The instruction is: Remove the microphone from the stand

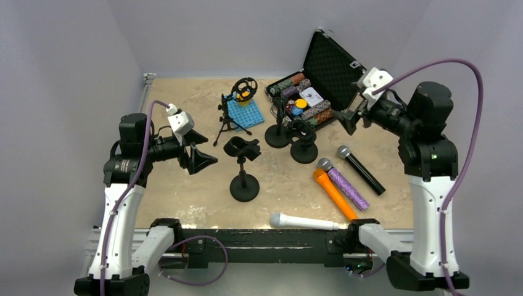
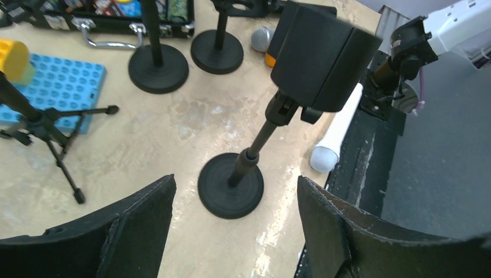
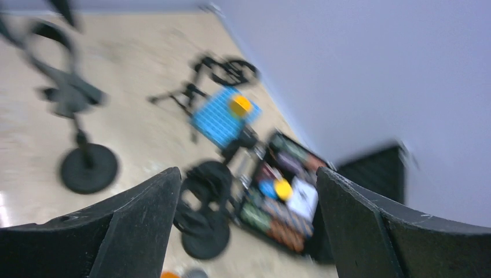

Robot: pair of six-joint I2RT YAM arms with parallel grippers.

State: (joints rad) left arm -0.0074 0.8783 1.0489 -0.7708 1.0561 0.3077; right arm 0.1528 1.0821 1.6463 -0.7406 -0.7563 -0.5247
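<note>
Several microphones lie flat on the table: white (image 1: 302, 222), orange (image 1: 333, 193), purple (image 1: 346, 185) and black (image 1: 361, 170). The nearest round-base stand (image 1: 244, 174) has an empty black clip (image 1: 242, 148). Two more round-base stands (image 1: 291, 137) behind it also look empty. My left gripper (image 1: 200, 158) is open and empty, left of the nearest stand. In the left wrist view my gripper (image 2: 234, 231) frames the stand base (image 2: 230, 185), with the clip (image 2: 321, 55) above and the white microphone (image 2: 336, 142) beyond. My right gripper (image 1: 351, 117) is open, empty and raised beside the case; its wrist view (image 3: 246, 231) is blurred.
An open black case (image 1: 327, 71) with poker chips stands at the back right. A tripod stand (image 1: 231, 120) with a ring mount stands over a blue plate (image 1: 245, 112) holding a yellow piece. The black front rail (image 1: 277, 237) runs along the near edge.
</note>
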